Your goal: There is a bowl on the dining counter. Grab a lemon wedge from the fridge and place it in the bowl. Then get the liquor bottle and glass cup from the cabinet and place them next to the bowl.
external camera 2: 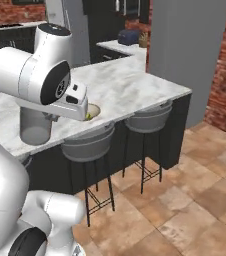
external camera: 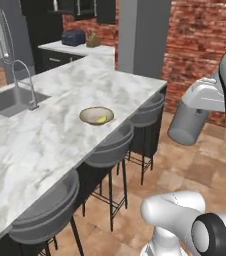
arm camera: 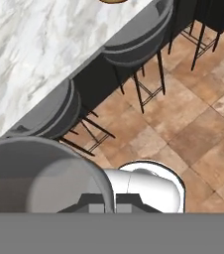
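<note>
Marble and brick are framing this kitchen, and the desk (external camera: 60, 125) is carrying the bowl (external camera: 96, 115) with a yellow lemon wedge (external camera: 102, 119) lying inside it, so the fridge errand looks done. The pincer (arm camera: 110, 203) is hanging off the desk's edge, above the tiled floor (arm camera: 183, 124) and the grey stools (external camera: 110, 147), with the bowl well ahead of it on the stone. Its tips are barely showing at the bottom of the hand view, so I cannot tell how far they are parted; the rim of the grey glass cup seems to be between them. Doing the next step well probably means carrying the glass cup over to the desk and setting it down upright next to the bowl.
</note>
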Controlling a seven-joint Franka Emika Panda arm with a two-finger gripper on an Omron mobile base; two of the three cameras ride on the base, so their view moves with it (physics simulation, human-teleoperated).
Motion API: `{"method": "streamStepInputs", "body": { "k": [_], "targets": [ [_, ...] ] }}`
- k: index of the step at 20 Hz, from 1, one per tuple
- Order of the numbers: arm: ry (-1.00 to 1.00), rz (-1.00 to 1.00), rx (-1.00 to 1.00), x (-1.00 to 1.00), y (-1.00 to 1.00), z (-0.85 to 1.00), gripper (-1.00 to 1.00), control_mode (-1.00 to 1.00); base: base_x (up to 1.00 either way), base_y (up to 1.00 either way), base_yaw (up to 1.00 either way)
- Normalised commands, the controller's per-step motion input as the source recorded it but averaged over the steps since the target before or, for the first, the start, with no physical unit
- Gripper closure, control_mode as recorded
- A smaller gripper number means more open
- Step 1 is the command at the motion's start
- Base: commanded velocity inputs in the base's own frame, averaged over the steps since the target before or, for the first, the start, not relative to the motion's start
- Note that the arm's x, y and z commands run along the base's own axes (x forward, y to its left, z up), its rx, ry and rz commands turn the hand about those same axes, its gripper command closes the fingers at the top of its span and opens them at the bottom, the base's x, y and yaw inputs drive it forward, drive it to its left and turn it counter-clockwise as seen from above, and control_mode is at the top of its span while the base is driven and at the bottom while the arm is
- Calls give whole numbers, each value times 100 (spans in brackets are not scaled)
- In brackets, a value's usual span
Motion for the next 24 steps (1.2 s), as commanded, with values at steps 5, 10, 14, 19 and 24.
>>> {"method": "streamStepInputs", "body": {
  "k": [5,10,14,19,24],
  "targets": [
    [0,0,0,0,0,0,100,100,86,-95,45],
    [0,0,0,0,0,0,100,100,83,-90,48],
    [0,0,0,0,0,0,100,100,66,-92,51],
    [0,0,0,0,0,0,100,100,82,-73,48],
    [0,0,0,0,0,0,100,100,99,-28,35]
  ]
}}
